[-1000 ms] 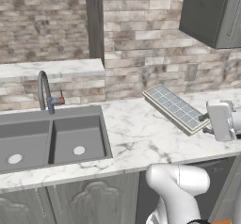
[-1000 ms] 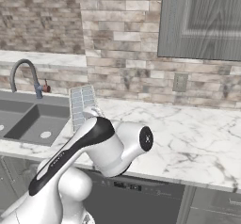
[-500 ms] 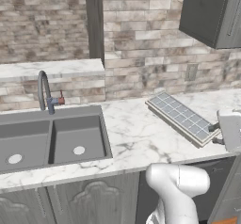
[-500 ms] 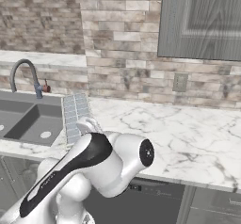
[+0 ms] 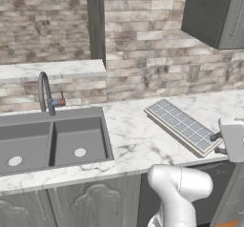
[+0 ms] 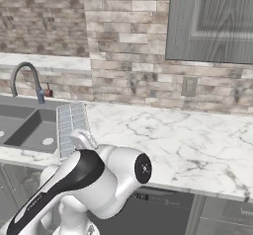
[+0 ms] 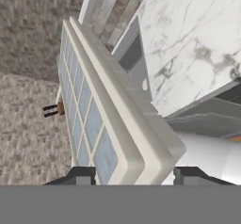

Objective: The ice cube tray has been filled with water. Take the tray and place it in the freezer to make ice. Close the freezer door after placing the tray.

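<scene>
No readable text, label, brand, number or sign is found on any surface; a faint marking is seen on the robot arm (image 6: 37, 205) in the right base view, too small to be read.

Ice cube tray in our grip above the counter

We are holding the whitish ice cube tray (image 5: 183, 126) by its near short end, keeping it roughly level over the marble counter (image 5: 133, 140) right of the sink (image 5: 52, 142); water (image 7: 87, 119) is lying pale blue-grey across its grid of square cells.
</scene>
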{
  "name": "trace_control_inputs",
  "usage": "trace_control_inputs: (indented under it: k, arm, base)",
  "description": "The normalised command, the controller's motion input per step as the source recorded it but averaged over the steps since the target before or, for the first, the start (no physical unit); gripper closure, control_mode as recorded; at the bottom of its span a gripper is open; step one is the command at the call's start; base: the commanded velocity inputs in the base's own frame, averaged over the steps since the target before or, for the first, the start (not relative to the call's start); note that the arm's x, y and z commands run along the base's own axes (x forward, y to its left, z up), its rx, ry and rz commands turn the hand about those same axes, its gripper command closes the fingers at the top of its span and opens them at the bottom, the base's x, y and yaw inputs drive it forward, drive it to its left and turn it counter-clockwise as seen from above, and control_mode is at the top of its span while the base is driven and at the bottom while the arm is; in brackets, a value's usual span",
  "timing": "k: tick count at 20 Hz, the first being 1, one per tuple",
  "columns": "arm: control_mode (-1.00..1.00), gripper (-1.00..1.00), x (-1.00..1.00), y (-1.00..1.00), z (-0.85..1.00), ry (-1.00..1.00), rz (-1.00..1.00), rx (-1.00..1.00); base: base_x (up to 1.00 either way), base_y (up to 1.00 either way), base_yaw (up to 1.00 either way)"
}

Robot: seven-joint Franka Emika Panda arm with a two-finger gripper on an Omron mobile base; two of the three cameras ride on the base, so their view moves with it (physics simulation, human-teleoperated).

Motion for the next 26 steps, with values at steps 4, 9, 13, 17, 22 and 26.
trace_control_inputs:
  k: [4, 9, 13, 17, 22, 26]
  arm:
    - [-1.00, 1.00, 0.58, 0.04, 0.00, 0.05, 0.00, 0.00]
    - [-1.00, 1.00, 0.50, 0.00, 0.00, 0.04, 0.00, 0.00]
    - [-1.00, 1.00, 0.21, 0.00, 0.00, 0.00, 0.00, 0.00]
    - [-1.00, 1.00, 0.06, 0.00, 0.00, 0.00, 0.00, 0.00]
    - [1.00, 1.00, -0.03, 0.00, -0.02, 0.00, 0.00, 0.00]
    - [1.00, 1.00, 0.00, 0.00, 0.00, 0.00, 0.00, 0.00]
  base:
    - [0.00, 0.00, 0.00]
    - [0.00, 0.00, 0.00]
    - [0.00, 0.00, 0.00]
    - [0.00, 0.00, 0.00]
    - [-0.06, 0.00, 0.00]
    - [-0.54, 0.00, 0.00]
